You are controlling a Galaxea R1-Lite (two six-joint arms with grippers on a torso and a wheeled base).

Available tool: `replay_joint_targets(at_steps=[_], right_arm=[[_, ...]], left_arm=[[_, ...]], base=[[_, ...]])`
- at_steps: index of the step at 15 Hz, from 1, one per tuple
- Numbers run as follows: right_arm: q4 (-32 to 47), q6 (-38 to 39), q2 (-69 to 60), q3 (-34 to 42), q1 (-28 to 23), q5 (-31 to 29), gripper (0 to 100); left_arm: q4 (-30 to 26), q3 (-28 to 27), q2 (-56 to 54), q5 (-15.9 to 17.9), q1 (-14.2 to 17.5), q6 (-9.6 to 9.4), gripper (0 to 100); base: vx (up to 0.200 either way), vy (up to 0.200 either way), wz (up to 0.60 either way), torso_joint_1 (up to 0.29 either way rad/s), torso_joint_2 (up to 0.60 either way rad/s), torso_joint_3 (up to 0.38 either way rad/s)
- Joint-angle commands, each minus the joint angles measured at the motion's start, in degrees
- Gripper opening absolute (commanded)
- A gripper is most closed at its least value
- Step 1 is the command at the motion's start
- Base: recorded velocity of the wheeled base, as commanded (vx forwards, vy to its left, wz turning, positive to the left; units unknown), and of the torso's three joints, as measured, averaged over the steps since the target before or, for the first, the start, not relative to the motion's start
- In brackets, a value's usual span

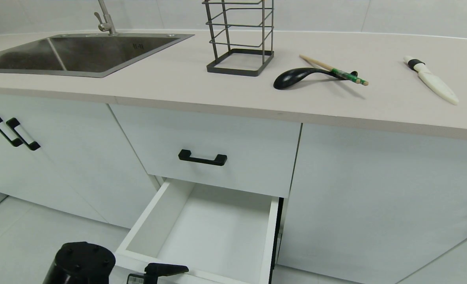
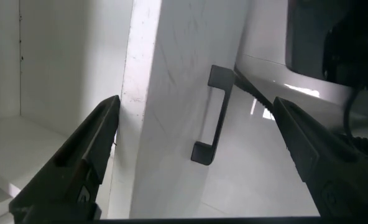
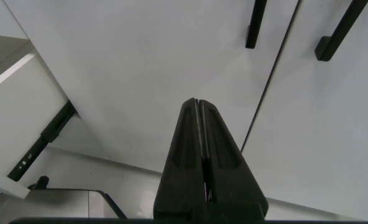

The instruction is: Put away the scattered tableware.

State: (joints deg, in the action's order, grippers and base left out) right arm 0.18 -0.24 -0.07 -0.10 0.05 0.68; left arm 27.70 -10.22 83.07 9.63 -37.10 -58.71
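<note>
Left hand (image 2: 196,106), fingers spread, faces the handle (image 2: 214,112) of the open drawer (image 1: 154,221). Right hand (image 3: 198,106), pressed together, sits low beside the cabinet doors (image 3: 140,62). On the table (image 1: 170,85), far right, chopsticks (image 1: 330,66) cross a black spoon (image 1: 296,75), and a white knife (image 1: 434,81) lies apart. All are likely light, rigid and slippery, best gripped mid-handle. There is open room around them, and the rack (image 1: 239,39) stands to their left.

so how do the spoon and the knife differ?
The spoon is black and curved; the knife is white and straight, with a black band. Chopsticks lie across the spoon's handle end; the knife lies alone, farther right. Both rest on the counter.
</note>
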Motion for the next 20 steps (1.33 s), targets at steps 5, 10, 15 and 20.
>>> replay_joint_targets(at_steps=[5, 10, 15, 20], right_arm=[[0.0, 0.0, 0.1, 0.0, 0.0, 0.0, 0], [0.0, 0.0, 0.1, 0.0, 0.0, 0.0, 0], [0.0, 0.0, 0.1, 0.0, 0.0, 0.0, 0], [0.0, 0.0, 0.1, 0.0, 0.0, 0.0, 0]], left_arm=[[0.3, -6.7, -14.3, 3.4, -1.3, 22.24, 100], [0.3, -24.9, -17.1, 2.9, 7.5, 67.76, 100], [17.6, -4.8, -21.7, 3.1, 11.0, 78.13, 100], [25.0, 10.2, -36.3, 3.1, 29.1, 54.49, 100]], base=[[0.0, 0.0, 0.0, 0.0, 0.0, 0.0], [0.0, 0.0, 0.0, 0.0, 0.0, 0.0], [0.0, 0.0, 0.0, 0.0, 0.0, 0.0], [0.0, 0.0, 0.0, 0.0, 0.0, 0.0]])
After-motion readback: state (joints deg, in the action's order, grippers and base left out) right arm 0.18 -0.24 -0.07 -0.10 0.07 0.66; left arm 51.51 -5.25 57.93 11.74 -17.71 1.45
